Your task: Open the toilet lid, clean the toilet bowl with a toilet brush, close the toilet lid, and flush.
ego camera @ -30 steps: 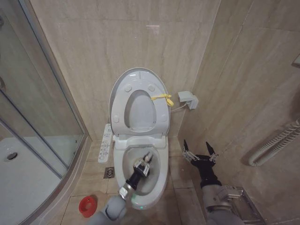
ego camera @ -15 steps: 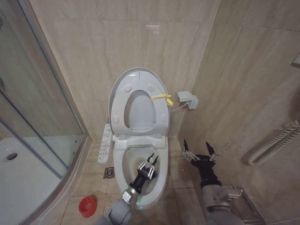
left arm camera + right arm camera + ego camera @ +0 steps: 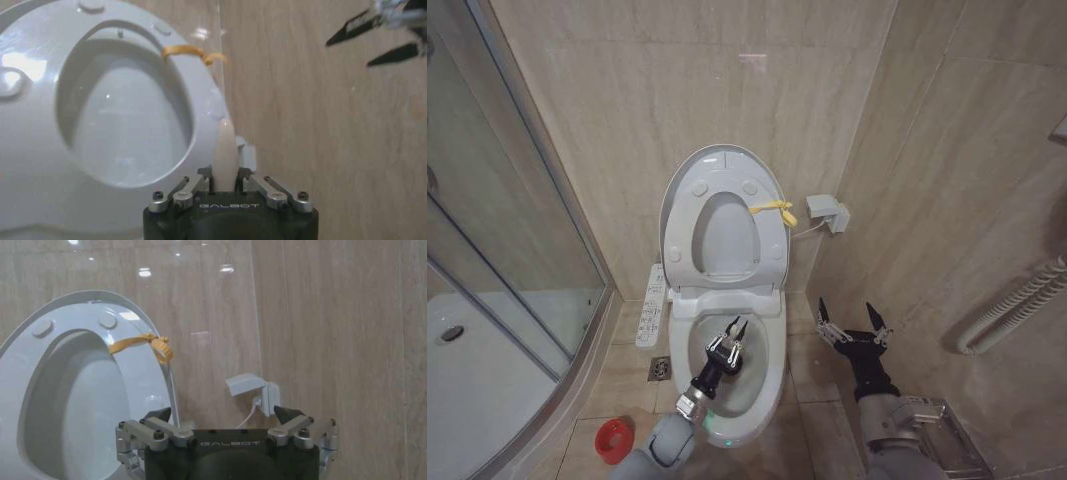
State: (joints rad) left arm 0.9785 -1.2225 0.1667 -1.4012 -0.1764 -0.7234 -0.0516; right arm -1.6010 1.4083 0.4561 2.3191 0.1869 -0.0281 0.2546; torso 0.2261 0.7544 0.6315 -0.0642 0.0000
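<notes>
The toilet lid (image 3: 725,235) and its seat ring (image 3: 683,235) stand raised against the back wall, with a yellow tie (image 3: 773,210) on the edge. Below them is the open toilet bowl (image 3: 779,350). My left gripper (image 3: 729,336) reaches into the bowl near its back. In the left wrist view this gripper (image 3: 225,176) is shut on the white handle of the toilet brush (image 3: 225,145), pointing at the raised lid (image 3: 120,130). The brush's red holder (image 3: 613,440) sits on the floor to the left. My right gripper (image 3: 847,320) hangs open beside the bowl's right side and is seen open in its own view (image 3: 223,415).
A white button panel (image 3: 653,305) runs along the bowl's left side, with a floor drain (image 3: 659,368) beside it. The glass shower enclosure (image 3: 517,230) and shower tray (image 3: 467,380) close off the left. A wall socket box (image 3: 827,212), a hose (image 3: 1017,305) and a metal rack (image 3: 942,430) are on the right.
The left gripper, holding the brush, swung right inside the bowl and has come back left, toward the bowl's rear. The right arm has not moved.
</notes>
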